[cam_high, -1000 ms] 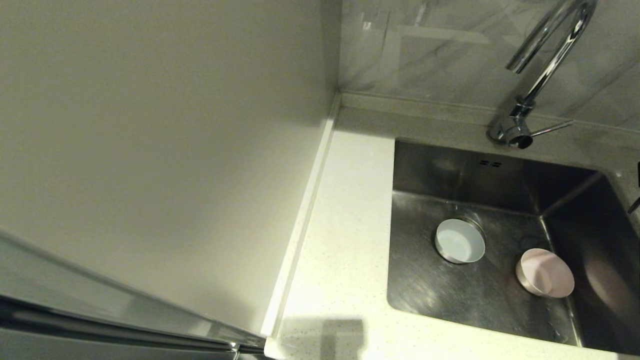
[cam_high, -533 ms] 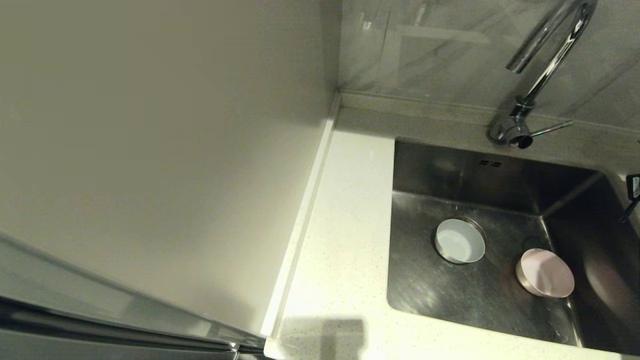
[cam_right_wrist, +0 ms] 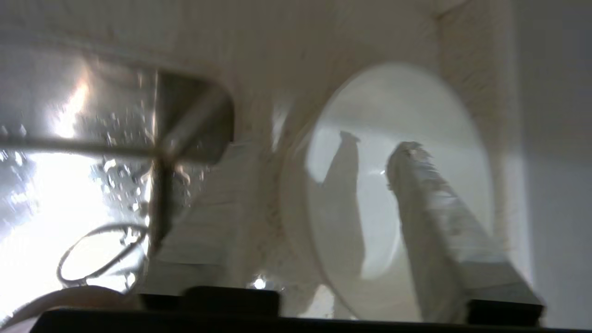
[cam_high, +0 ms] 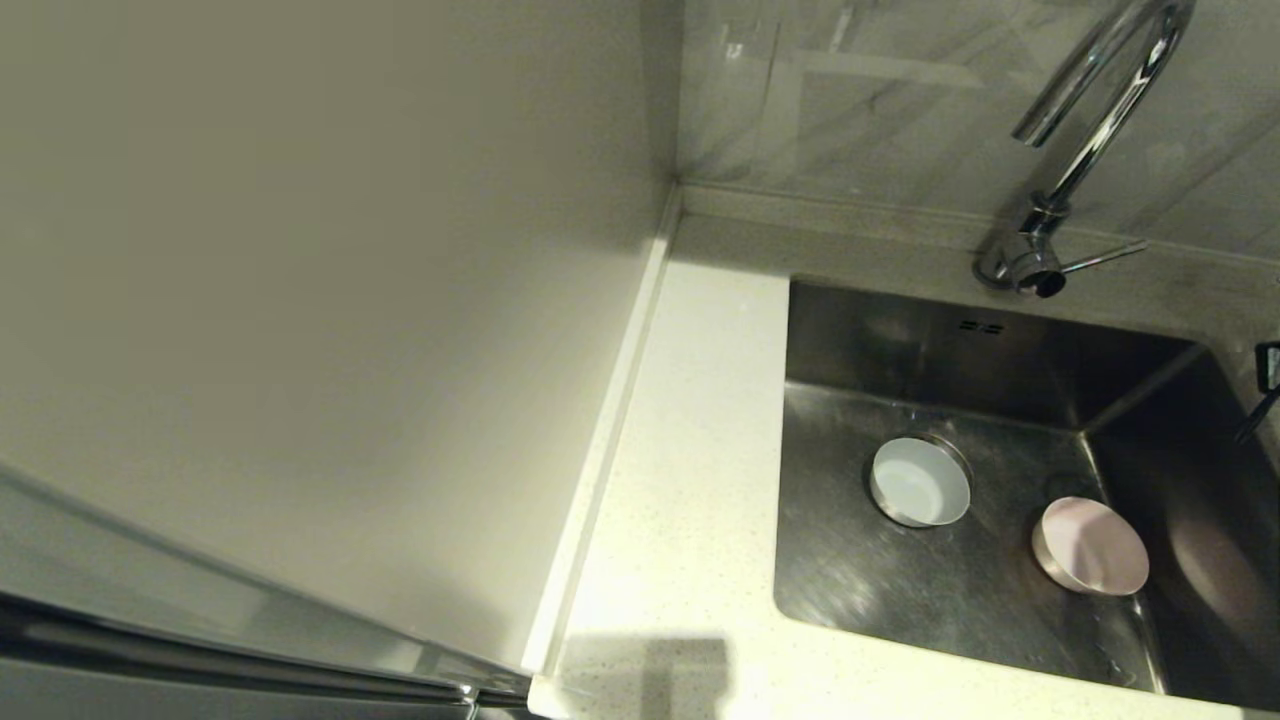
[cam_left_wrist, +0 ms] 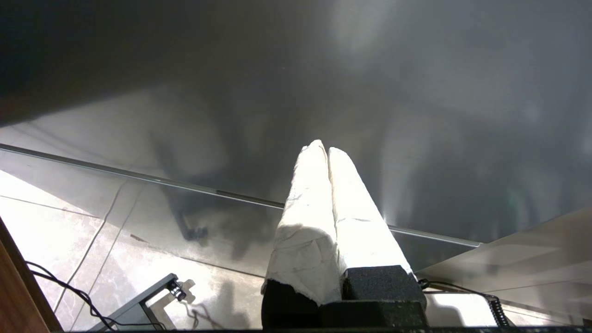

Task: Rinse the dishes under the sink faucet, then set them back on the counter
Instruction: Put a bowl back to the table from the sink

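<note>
On the worktop (cam_right_wrist: 259,92), just beside the sink's (cam_high: 960,590) rounded corner, you see the white bowl (cam_right_wrist: 416,106) in the right wrist view. The right pincer (cam_right_wrist: 333,152) is over it with the fingers well apart: one wrapped finger (cam_right_wrist: 439,222) reaches over the inside of the bowl, and the other one is a blurred shape on the outside of the rim. I cannot tell if any finger touches the bowl. In the head view only a small dark part of the right arm (cam_high: 1268,365) shows, at the right edge, above the sink's right side.

Inside the sink you have two more bowls. The pale blue bowl (cam_high: 920,483) sits upright on the round drain. The pink bowl (cam_high: 1092,546) lies to the right of it, apart from it, tilted, near the right wall of the basin. The basin floor is wet. The faucet (cam_high: 1095,120) stands behind the sink, and its thin lever (cam_high: 1100,258) points to the right.

The left pincer (cam_left_wrist: 328,150) hangs parked low above the tiled floor (cam_left_wrist: 55,231), its two white-wrapped fingers pressed together and holding nothing.
</note>
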